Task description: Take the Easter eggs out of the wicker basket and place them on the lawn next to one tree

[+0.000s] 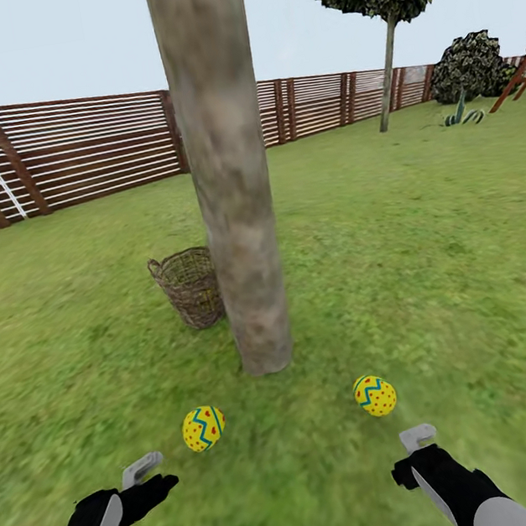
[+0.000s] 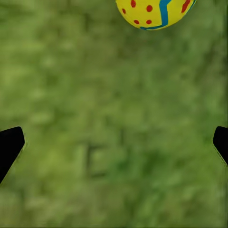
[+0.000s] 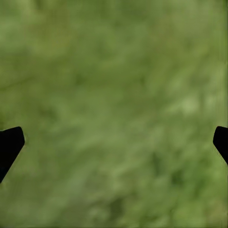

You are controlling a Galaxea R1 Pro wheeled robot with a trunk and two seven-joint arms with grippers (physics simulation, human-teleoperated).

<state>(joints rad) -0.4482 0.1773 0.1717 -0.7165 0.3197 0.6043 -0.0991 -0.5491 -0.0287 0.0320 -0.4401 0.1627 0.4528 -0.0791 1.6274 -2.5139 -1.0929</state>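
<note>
Two yellow Easter eggs lie on the lawn [image 1: 431, 253] in front of the thick grey-brown tree [image 1: 229, 183]: one [image 1: 203, 428] at the left with a blue zigzag and red dots, one [image 1: 375, 395] at the right. The brown wicker basket [image 1: 189, 287] stands behind the trunk's left side, partly hidden by it; its inside is hidden. My left gripper [image 1: 151, 478] hovers open just short of the left egg [image 2: 154, 13]. My right gripper [image 1: 415, 455] hangs open over bare grass, below the right egg, with nothing between its fingers [image 3: 9, 145].
A brown slatted fence [image 1: 58, 151] closes the garden at the back. A thin-trunked tree [image 1: 387, 56] and a dark shrub [image 1: 469, 65] stand far right. Open grass spreads to both sides of the trunk.
</note>
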